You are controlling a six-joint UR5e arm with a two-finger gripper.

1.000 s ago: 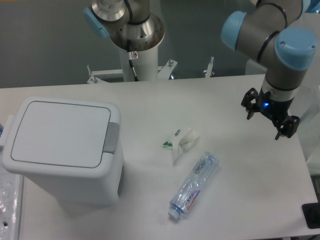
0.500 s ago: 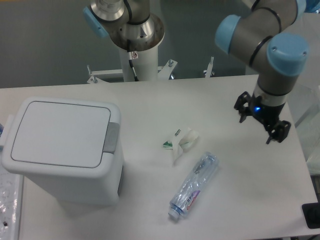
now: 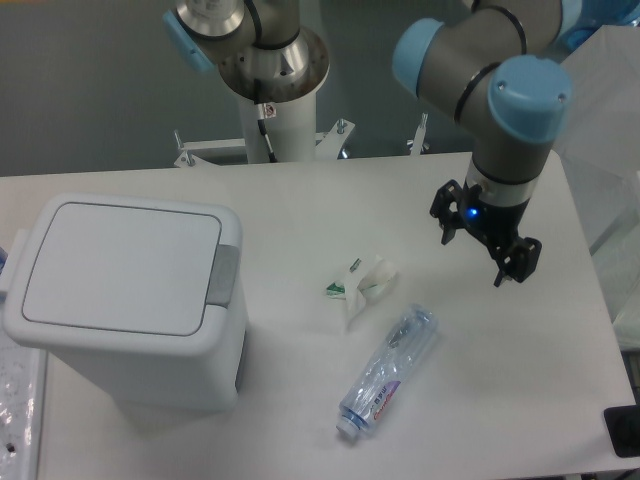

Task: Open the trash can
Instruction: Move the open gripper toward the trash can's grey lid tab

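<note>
Trash can (image 3: 125, 300) sits at the table's left, lid flat and closed, grey push-button strip (image 3: 224, 275) on its right rim. Gripper (image 3: 484, 245) hangs well apart on the right, fingers spread, holding nothing. Recommended: travel above the crumpled wrapper (image 3: 362, 285) and plastic bottle (image 3: 388, 372), then press squarely down on the strip.
</note>
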